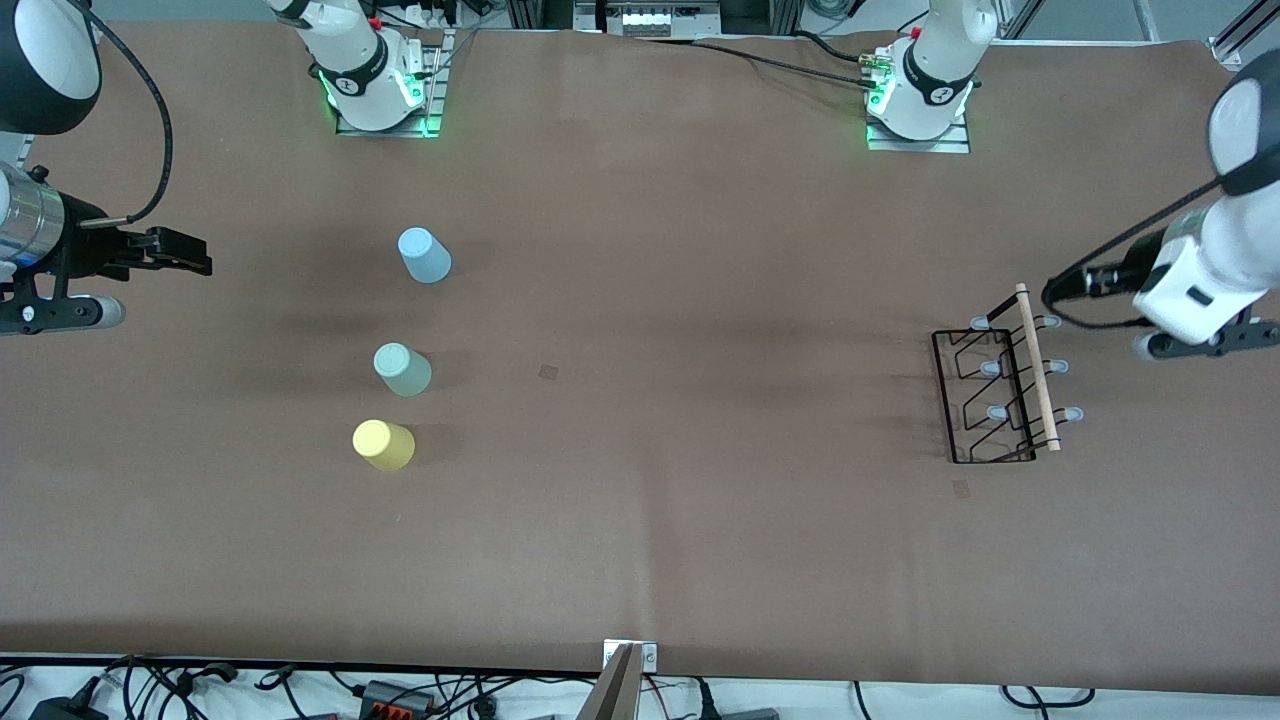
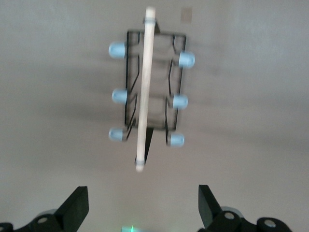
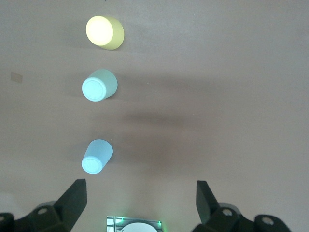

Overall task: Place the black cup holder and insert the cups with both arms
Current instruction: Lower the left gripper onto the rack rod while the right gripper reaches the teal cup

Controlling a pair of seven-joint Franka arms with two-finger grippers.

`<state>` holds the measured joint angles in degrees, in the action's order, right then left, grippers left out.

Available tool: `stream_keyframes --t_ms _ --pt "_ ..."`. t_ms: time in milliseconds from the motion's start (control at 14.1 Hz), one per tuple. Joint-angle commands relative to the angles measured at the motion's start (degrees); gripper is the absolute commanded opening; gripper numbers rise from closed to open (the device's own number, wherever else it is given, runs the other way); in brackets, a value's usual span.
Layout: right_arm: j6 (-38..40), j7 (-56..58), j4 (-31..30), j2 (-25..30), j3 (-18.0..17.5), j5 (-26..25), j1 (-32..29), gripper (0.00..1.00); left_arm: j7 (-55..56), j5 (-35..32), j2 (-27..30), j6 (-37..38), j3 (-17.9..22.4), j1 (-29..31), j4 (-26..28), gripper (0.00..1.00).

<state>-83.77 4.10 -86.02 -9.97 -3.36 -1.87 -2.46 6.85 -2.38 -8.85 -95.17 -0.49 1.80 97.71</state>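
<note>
- Thin black wire cup holder (image 1: 995, 395) with a light wooden rod handle (image 1: 1037, 367) along its top is seen standing upright on the brown table (image 1: 680, 300), toward the left arm's end.
- Six pale blue peg tips (image 2: 117, 50) are counted in the left wrist view, three on each side of the rod; every peg is bare.
- Three small tapered plastic cups are set mouth-down in a row toward the right arm's end, well apart from the holder.
- Light blue cup (image 1: 424, 255) is placed farthest from the front camera, pale green cup (image 1: 402, 369) in the middle, yellow cup (image 1: 383, 444) nearest.
- The cups are spaced apart from one another, none touching.
- Left gripper (image 2: 142, 205) is held up in the air over the table just beside the holder, at the table's edge on the left arm's side; its two black fingers (image 2: 77, 207) are spread wide with nothing between them.
- Right gripper (image 3: 141, 203) is held in the air over the table edge at the right arm's end, well apart from the cups; its jaws are likewise spread wide and nothing is gripped.
- No cup and no part of the holder is touched by either gripper.
</note>
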Motion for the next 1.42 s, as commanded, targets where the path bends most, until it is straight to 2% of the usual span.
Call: stream_keyframes --t_ms 0,426,709,851,1135,1348 --pt "0.10 0.91 -1.07 0.83 -0.33 -0.24 -0.44 1.00 -4.54 -1.23 0.68 -9.55 0.05 0.13 6.16 1.00" --pt "-0.16 0.83 -1.25 -0.14 -0.42 -0.06 -0.44 1.00 -5.44 -1.32 0.86 -25.65 0.05 0.57 15.48 1.00" --pt "-3.23 0.83 -3.71 -1.19 -0.59 -0.06 1.31 1.00 -6.32 -4.22 0.68 -33.93 0.05 0.92 20.32 0.98" --pt "-6.65 0.65 -6.25 -1.02 -0.59 0.03 1.93 1.00 -6.23 -4.22 0.16 -36.04 0.05 1.10 21.47 0.92" --pt "-17.27 -0.66 -13.37 -0.58 -1.21 0.99 3.77 1.00 -6.23 -4.22 -1.43 -36.84 0.05 1.18 21.65 0.69" --pt "-29.30 -4.17 -21.26 -0.49 -1.38 1.00 6.14 1.00 -6.23 -4.22 -2.75 -38.24 0.05 1.71 21.65 0.61"
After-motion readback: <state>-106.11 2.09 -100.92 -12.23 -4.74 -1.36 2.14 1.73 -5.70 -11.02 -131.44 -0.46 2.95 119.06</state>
